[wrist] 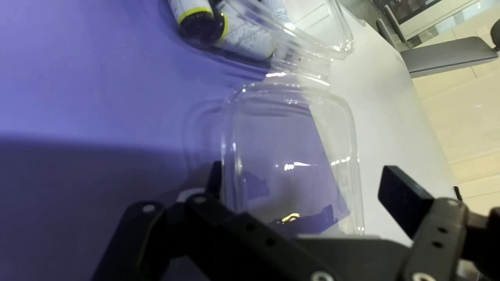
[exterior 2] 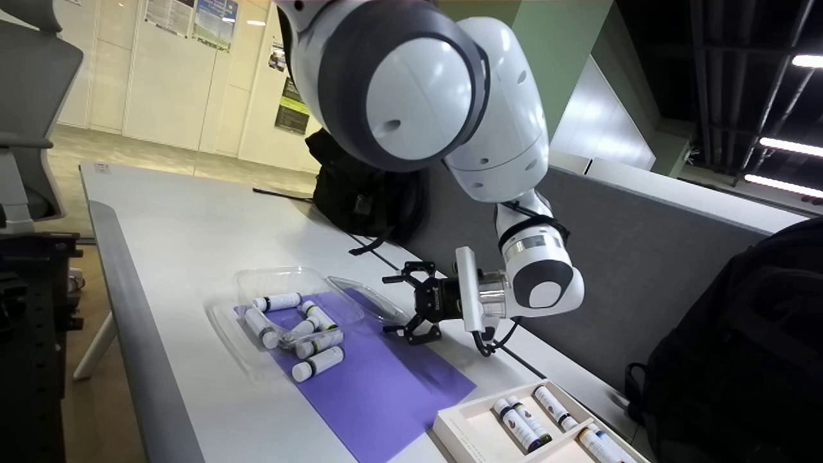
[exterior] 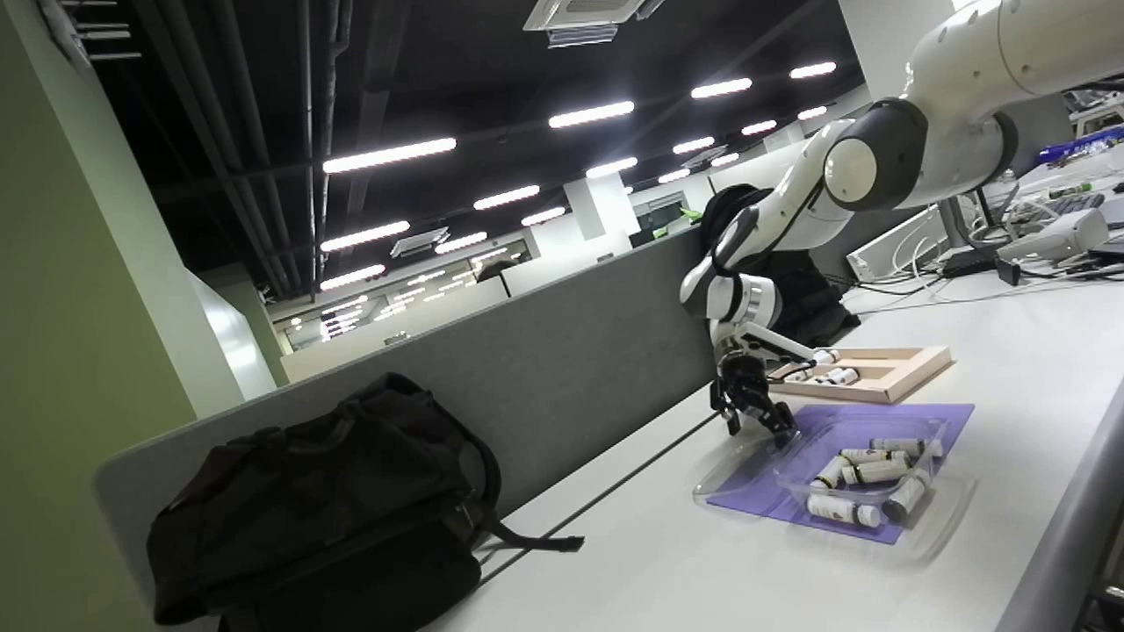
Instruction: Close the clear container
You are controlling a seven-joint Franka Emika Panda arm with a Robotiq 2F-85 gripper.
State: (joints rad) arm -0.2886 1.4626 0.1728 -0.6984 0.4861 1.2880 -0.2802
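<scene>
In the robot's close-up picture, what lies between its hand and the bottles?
The wrist view shows an open clear lid between the hand and the bottles, with purple mat partly beneath.

Open clear container (exterior 2: 283,281), lid (wrist: 291,144) aside, partly on purple mat (exterior 2: 392,392)

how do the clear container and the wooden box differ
The clear container is see-through plastic, while the wooden box is opaque and pale. The container's bottles lie jumbled at mixed angles; the box's bottles lie roughly parallel. The container's clear lid is open; no lid shows on the box. Both hold small white-labelled bottles.
</scene>
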